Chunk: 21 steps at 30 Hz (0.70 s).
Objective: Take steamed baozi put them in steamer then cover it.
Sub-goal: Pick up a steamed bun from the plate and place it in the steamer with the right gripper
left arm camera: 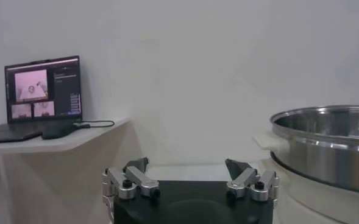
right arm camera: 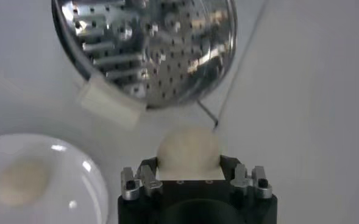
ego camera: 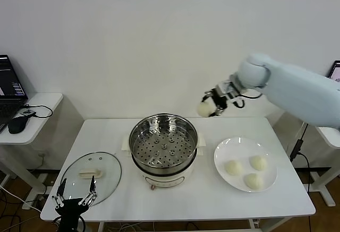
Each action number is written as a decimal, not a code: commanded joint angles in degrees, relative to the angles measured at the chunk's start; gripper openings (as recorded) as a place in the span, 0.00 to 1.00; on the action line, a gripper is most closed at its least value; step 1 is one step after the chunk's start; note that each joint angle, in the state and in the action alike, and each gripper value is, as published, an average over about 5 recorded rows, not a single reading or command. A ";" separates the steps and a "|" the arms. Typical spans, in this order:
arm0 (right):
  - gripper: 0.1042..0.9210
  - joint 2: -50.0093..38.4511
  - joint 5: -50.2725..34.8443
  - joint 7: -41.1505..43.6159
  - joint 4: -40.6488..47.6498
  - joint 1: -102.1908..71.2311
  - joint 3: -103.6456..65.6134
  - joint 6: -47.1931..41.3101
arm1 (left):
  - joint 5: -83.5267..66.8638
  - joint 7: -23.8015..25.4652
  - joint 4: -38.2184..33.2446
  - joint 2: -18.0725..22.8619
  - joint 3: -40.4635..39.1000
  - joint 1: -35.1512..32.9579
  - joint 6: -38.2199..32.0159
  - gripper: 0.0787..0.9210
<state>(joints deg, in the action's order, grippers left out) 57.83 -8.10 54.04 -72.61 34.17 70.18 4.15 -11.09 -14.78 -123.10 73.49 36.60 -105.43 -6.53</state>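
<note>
My right gripper [ego camera: 208, 108] is up in the air, behind the steamer [ego camera: 164, 146] and toward its right side, above the table [ego camera: 212, 200]. Its jaws are clamped on one steamed baozi [ego camera: 203, 109]. In my right wrist view this bun [right arm camera: 188, 149] sits between my two fingers and sticks out past them, and the perforated tray [right arm camera: 149, 42] of the steamer is beyond it, at the top. The tray has no bun on it.

Three other buns [ego camera: 249, 171] lie on the white plate [ego camera: 222, 160], to the right of the steamer.

My left gripper [ego camera: 74, 196] waits up above the front left corner of the table, with jaws wide apart and nothing between them. The cover [ego camera: 91, 178] lies flat on the table just behind it, left of the steamer.
</note>
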 commanded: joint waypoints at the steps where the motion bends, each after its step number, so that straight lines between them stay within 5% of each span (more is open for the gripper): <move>1: 0.66 15.16 3.65 -3.11 5.68 1.30 4.86 9.14 | -0.20 0.03 0.29 0.02 0.54 0.35 0.01 0.88; 21: 0.66 23.93 25.43 -8.01 19.97 -8.93 4.44 23.24 | -0.74 0.01 -0.04 0.68 1.30 0.24 -0.06 0.88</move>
<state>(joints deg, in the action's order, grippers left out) 77.87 9.80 47.54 -57.38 27.89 74.06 21.97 -11.79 -14.76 -123.18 74.23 37.90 -105.20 -6.61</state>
